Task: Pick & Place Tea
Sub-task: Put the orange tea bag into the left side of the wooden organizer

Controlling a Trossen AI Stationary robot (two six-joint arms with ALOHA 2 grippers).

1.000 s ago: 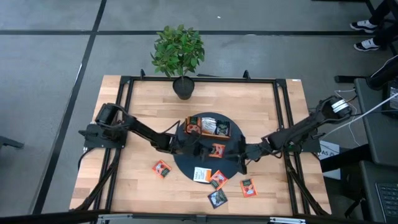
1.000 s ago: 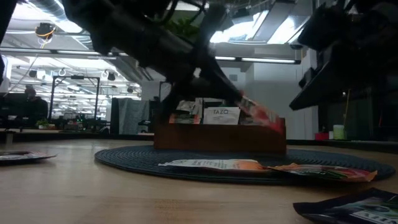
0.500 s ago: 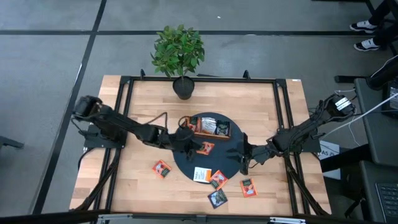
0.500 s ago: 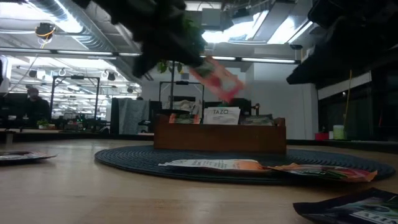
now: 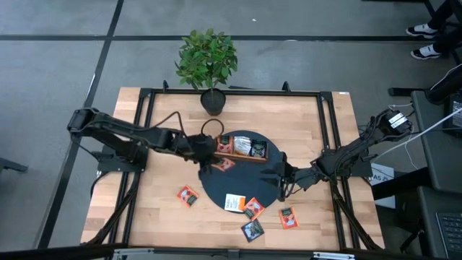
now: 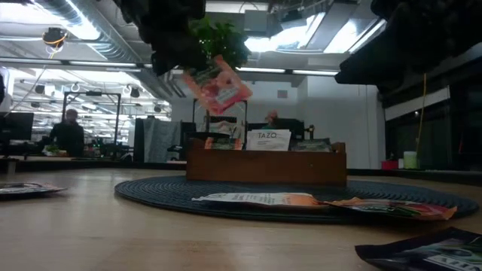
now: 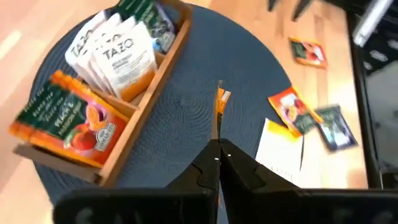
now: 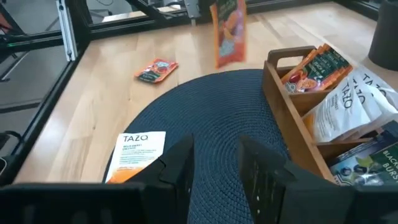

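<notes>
From above, the left pincer has carried an orange sachet from mid-mat to just beside the wooden tray, so the drop is near.

Low view: the sachet now hangs above the tray.

Left wrist: fingers clenched on its edge.

Right wrist: the right pincer, released, waits over the mat.

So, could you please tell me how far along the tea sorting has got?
Done: the wooden tray already holds orange, white and dark sachets. In hand: the left pincer holds an orange sachet in the air near the tray. Left: five sachets lie loose, among them the white sachet. The right pincer waits open.
</notes>
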